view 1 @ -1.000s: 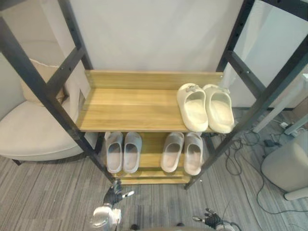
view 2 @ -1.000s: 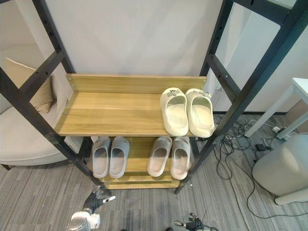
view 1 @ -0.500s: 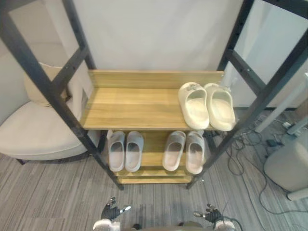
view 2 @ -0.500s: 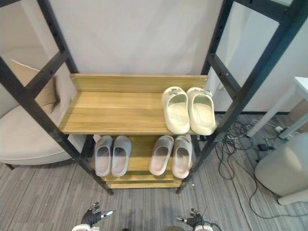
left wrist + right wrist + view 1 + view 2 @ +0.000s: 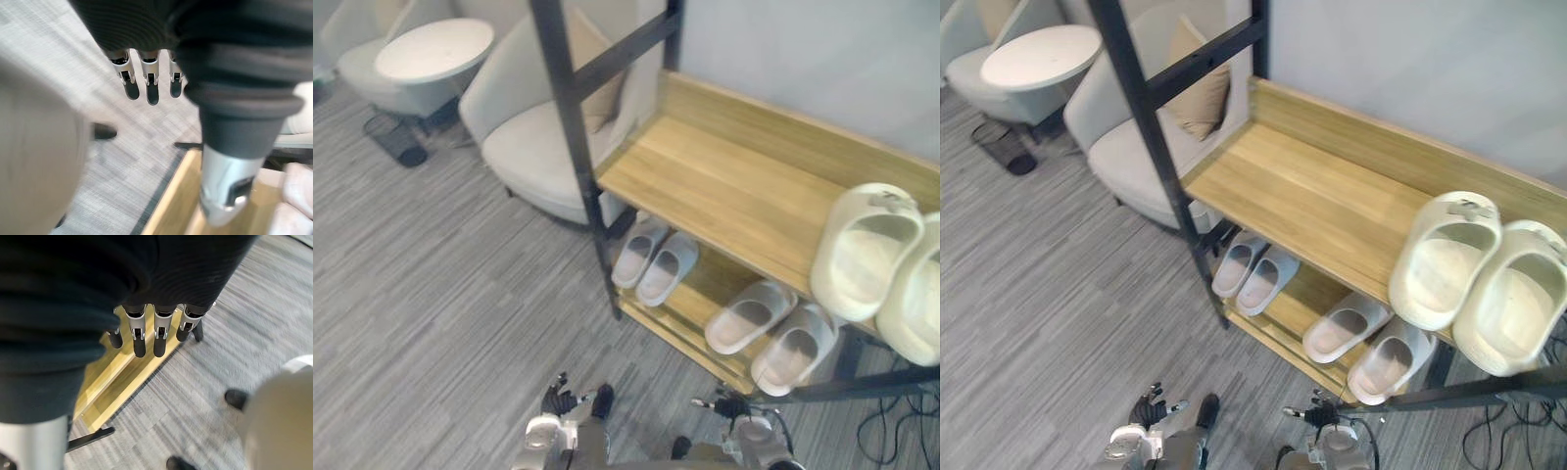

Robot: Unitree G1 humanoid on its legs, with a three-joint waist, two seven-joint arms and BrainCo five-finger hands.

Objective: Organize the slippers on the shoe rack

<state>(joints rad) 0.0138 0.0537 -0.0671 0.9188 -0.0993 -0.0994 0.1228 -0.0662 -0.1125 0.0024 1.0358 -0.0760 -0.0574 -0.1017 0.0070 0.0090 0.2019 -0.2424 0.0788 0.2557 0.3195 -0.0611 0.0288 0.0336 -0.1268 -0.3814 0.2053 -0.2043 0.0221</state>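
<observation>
Slippers sit in three pairs on the shoe rack [image 5: 1302,191]: a cream pair [image 5: 1445,259] lies side by side at the right end of the upper wooden shelf, toes toward the wall. Two grey pairs are on the lower shelf, one [image 5: 1268,281] near the left black post [image 5: 1151,127] and the other [image 5: 1342,330] under the cream pair. The rest of the upper shelf is bare wood. Both hands hang low over the grey carpet [image 5: 1058,323] in front of the rack. The left hand [image 5: 152,93] and right hand [image 5: 140,340] each have straight, relaxed fingers holding nothing. Left of the rack stand a pale armchair [image 5: 1131,157] with a tan cushion [image 5: 1200,98] and a round white table [image 5: 1038,54].
</observation>
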